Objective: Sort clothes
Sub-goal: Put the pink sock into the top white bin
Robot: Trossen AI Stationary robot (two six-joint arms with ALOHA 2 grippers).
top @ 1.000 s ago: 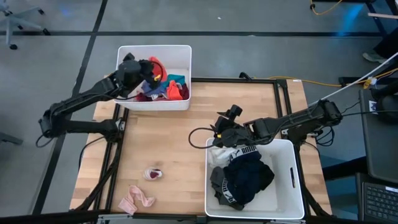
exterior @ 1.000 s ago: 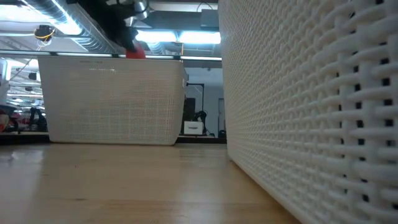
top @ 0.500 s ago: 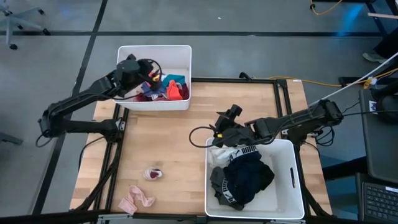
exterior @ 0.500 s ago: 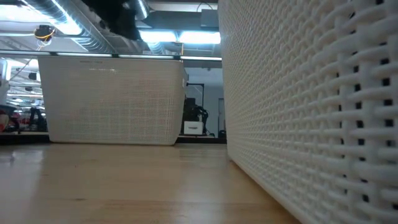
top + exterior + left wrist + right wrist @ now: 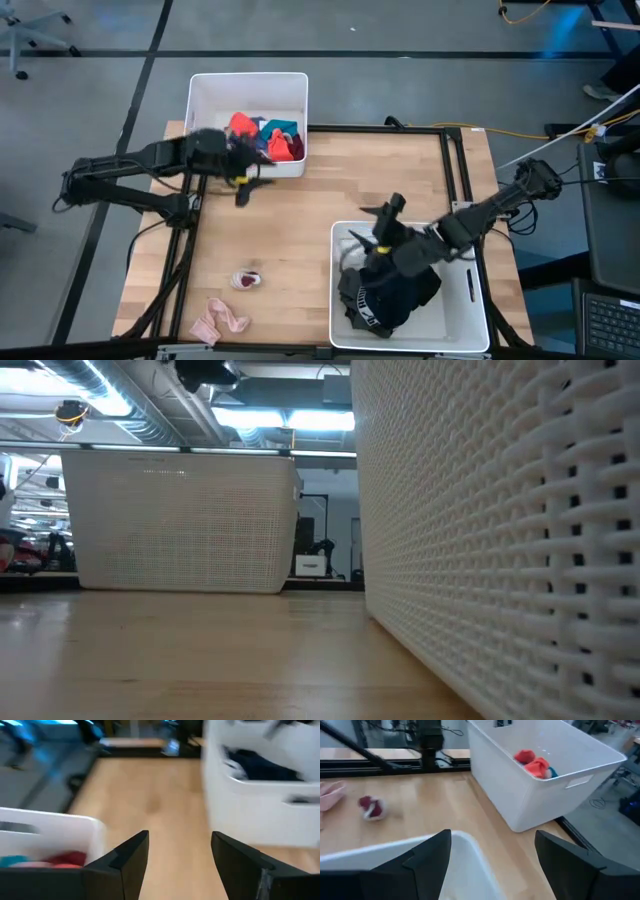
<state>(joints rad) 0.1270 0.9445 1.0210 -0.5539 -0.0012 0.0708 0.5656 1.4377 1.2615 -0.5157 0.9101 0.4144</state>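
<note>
The clothes lie in three places. Red, teal and maroon pieces (image 5: pixel 266 137) fill the far-left white bin (image 5: pixel 205 95). Dark and white ones (image 5: pixel 395 285) lie in the near-right white bin (image 5: pixel 470 330). A maroon sock (image 5: pixel 246 279) and a pink garment (image 5: pixel 219 321) lie flat on the wooden table. My left gripper (image 5: pixel 250 178) hangs open and empty above the table just off that far bin's near wall; its own view shows the fingers apart (image 5: pixel 180 855). My right gripper (image 5: pixel 378 225) hovers open and empty over the near bin's far-left part (image 5: pixel 492 855).
Bare wood (image 5: pixel 300 215) stretches between the two bins. In the low view the far bin's mesh wall (image 5: pixel 180 520) and the near bin's wall (image 5: pixel 500 540) stand close on either side of a strip of table. Black frame rails (image 5: pixel 455 170) run along the table's edges.
My left gripper has let go of a red garment over the far-left bin, then swung out of the bin toward the table's near edge and turned toward the right. The red garment now lies in that bin. My right gripper has moved toward the near edge, farther over the near-right bin.
</note>
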